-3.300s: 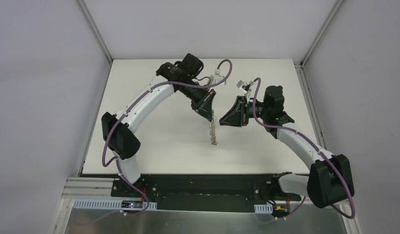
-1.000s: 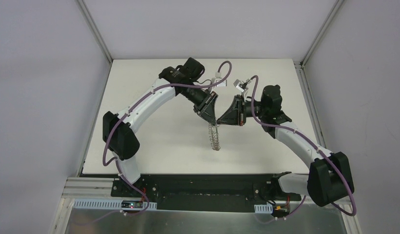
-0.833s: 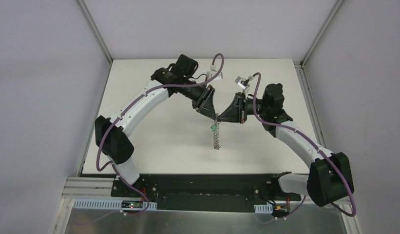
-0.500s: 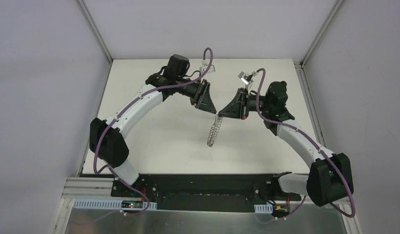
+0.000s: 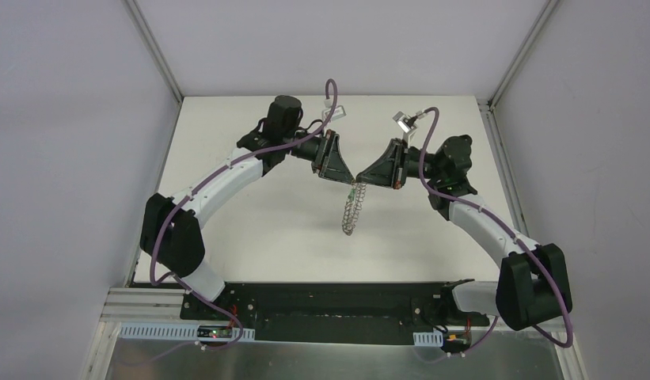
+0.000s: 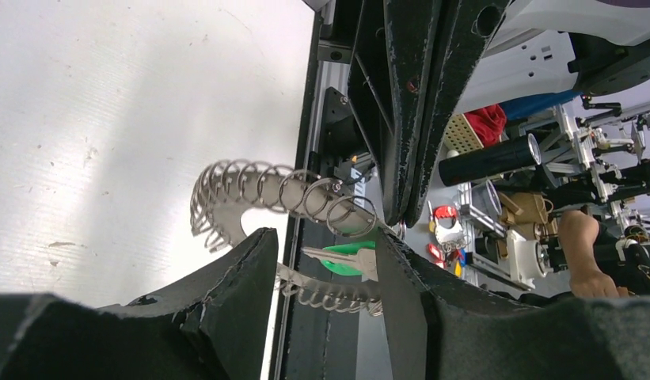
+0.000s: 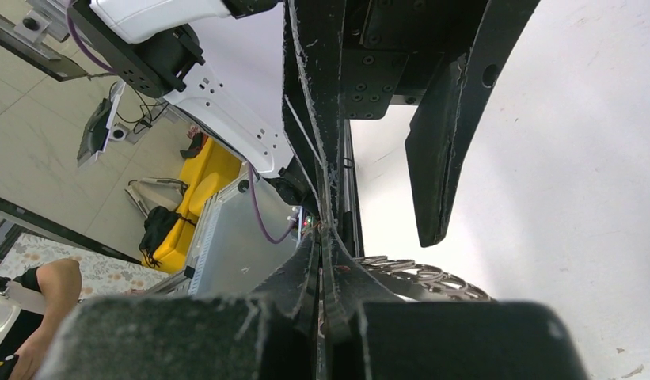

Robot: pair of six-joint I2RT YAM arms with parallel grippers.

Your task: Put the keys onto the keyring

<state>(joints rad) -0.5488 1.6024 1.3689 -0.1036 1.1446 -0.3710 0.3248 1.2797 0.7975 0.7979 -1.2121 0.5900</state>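
In the top view the grey keyring [image 5: 351,212], fringed with wire loops, hangs above the white table from the tip of my right gripper [image 5: 359,180], which is shut on its top edge. My left gripper [image 5: 347,178] is open just to its left, tip to tip with the right one. In the left wrist view the keyring [image 6: 250,186] curves beyond my open left gripper [image 6: 325,245], and the green-headed key [image 6: 349,260] shows between the jaws by the ring's loops. Whether it hangs on a loop I cannot tell. In the right wrist view my right gripper [image 7: 325,241] is closed, with the keyring [image 7: 424,279] beside it.
The white table [image 5: 250,214] is walled by grey panels on three sides. A black rail with the arm bases [image 5: 329,301] runs along the near edge. Purple cables loop over both wrists.
The keyring hung from my left gripper at first. The two grippers met, the right one took the ring, the left one opened but stayed close to it. The ring swung and now hangs straighter.
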